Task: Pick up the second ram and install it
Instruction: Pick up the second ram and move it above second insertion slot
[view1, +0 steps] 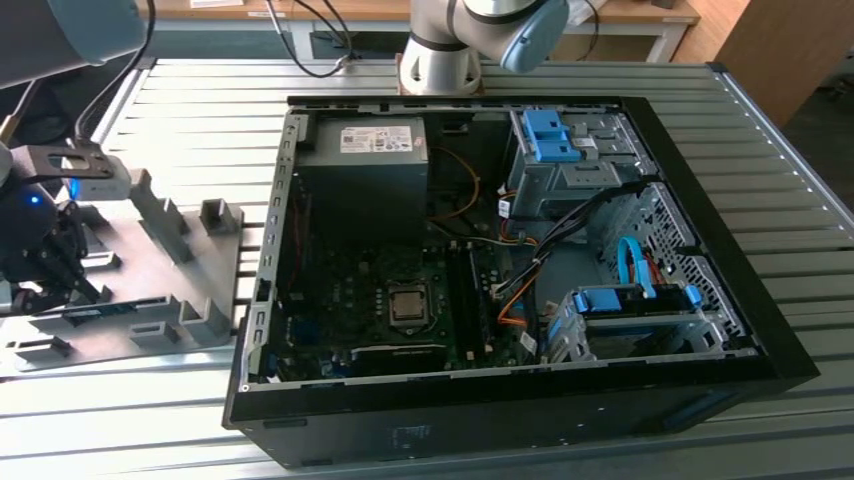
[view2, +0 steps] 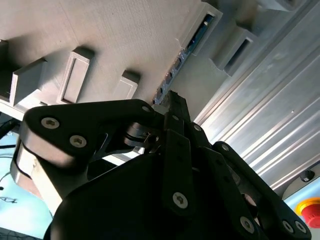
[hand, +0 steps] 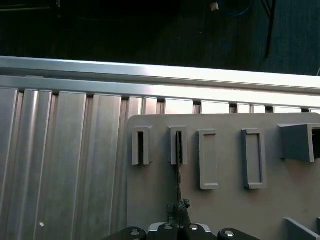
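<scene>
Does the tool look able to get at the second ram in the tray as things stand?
Probably yes: the tool is right at the second ram, which stands on edge in slots of the grey tray, with nothing between them.

At the exterior view's left of the computer case (view1: 534, 412), the tray (view1: 154, 255) is lying on the table (view1: 754, 130); the second ram (hand: 178, 170) is standing edgewise in a tray slot, my gripper (view1: 47, 275) hanging over it.

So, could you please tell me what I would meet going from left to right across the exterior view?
Gripper, grey slotted tray, computer case's left wall, processor, lower blue drive caddy.
</scene>
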